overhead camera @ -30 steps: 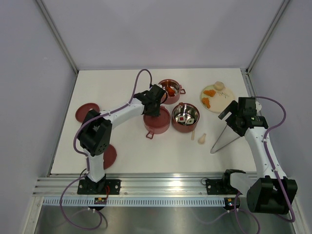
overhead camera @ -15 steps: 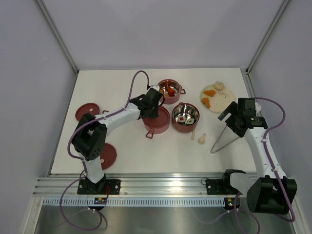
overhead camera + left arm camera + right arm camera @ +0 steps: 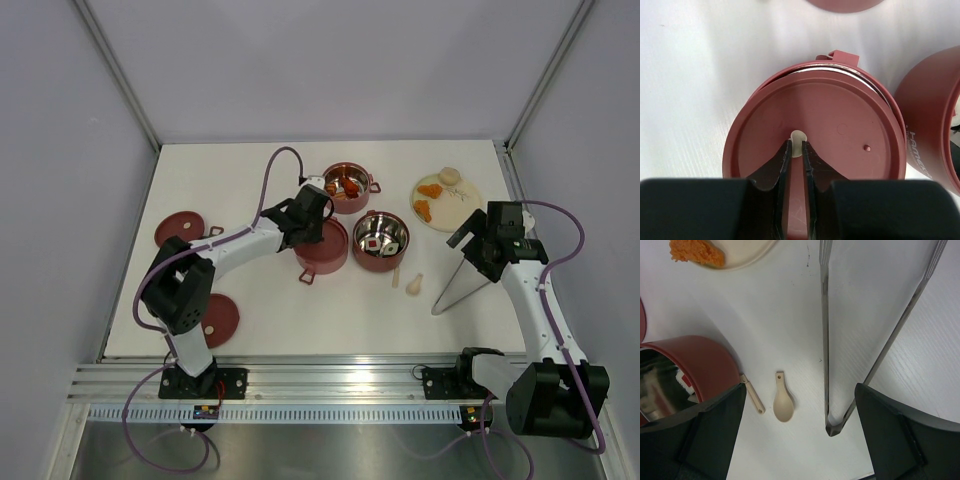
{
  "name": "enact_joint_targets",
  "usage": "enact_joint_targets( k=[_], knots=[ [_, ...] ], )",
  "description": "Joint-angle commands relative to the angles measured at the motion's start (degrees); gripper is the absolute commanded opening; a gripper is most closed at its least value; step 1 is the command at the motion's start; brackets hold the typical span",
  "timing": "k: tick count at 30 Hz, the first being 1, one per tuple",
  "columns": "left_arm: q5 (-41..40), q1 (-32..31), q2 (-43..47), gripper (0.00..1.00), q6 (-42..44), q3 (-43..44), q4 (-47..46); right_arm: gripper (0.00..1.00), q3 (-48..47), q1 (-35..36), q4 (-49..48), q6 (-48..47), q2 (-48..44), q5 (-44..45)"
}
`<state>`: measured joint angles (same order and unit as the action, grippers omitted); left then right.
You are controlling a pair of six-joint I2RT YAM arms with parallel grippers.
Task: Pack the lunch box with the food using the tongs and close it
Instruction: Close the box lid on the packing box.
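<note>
Three dark-red lunch box bowls stand mid-table. The near-left bowl [image 3: 322,247] wears a dark-red disc lid [image 3: 840,115], sitting slightly off-centre so a steel rim shows at its far edge. My left gripper [image 3: 797,147] is shut on the lid's small cream knob [image 3: 798,136]. The far bowl [image 3: 348,184] holds orange food and the right bowl [image 3: 381,241] holds white and dark pieces. More orange food [image 3: 695,252] lies on a cream plate [image 3: 462,205]. The silver tongs [image 3: 826,340] lie flat on the table, and my right gripper [image 3: 800,390] hangs open above them, holding nothing.
A beige spoon [image 3: 782,402] and a small beige stick [image 3: 753,394] lie between the right bowl and the tongs. Two loose dark-red lids [image 3: 178,228] [image 3: 222,318] lie at the table's left. Grey walls enclose the table; a metal rail runs along its near edge.
My left gripper has drawn slightly left and toward me over the lidded bowl, and its jaws have narrowed onto the knob. The right arm has not moved.
</note>
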<state>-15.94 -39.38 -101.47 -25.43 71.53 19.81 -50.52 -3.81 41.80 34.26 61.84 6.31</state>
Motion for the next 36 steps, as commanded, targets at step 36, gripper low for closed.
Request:
enact_joint_targets(
  k=[36],
  knots=[
    [-0.1, -0.2, -1.1, 0.46, 0.9, 1.9, -4.4, 0.98, -0.4, -0.2, -1.5, -1.7, 1.4, -1.5]
  ],
)
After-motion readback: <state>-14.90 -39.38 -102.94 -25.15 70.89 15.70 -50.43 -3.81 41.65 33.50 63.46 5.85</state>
